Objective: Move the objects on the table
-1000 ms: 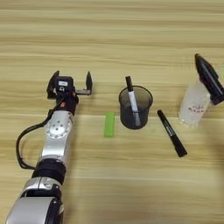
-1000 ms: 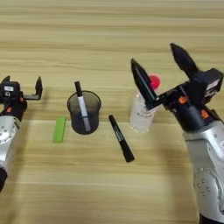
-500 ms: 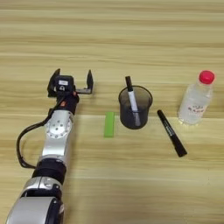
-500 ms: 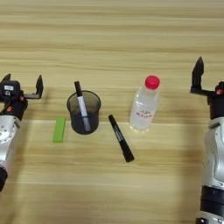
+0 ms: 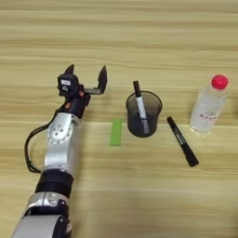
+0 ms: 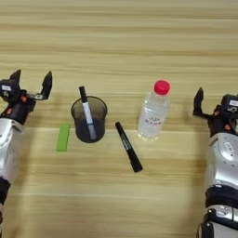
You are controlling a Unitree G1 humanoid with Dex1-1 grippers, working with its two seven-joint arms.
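Observation:
A clear bottle with a red cap point(image 6: 152, 114) stands upright on the wooden table point(image 5: 139, 42), right of centre. To its left is a dark round cup point(image 5: 143, 114) with one black-capped white marker pen point(image 5: 140, 106) leaning inside it. A black marker point(image 5: 182, 142) lies flat between the cup and the bottle. My left gripper point(image 5: 86, 76) is open above the table, left of the cup, holding nothing. My right gripper point(image 6: 223, 100) is at the right edge, apart from the bottle. One of its fingers point(image 6: 199, 100) is splayed out towards the bottle and the other runs off the picture.
A flat green strip point(image 5: 115, 132) lies just left of the cup, below my left gripper. My left forearm point(image 5: 59, 144) stretches along the table from the near edge.
My right gripper, which stood open above the bottle, has drawn back to the right edge. The bottle stays upright in place. The left arm has moved a little.

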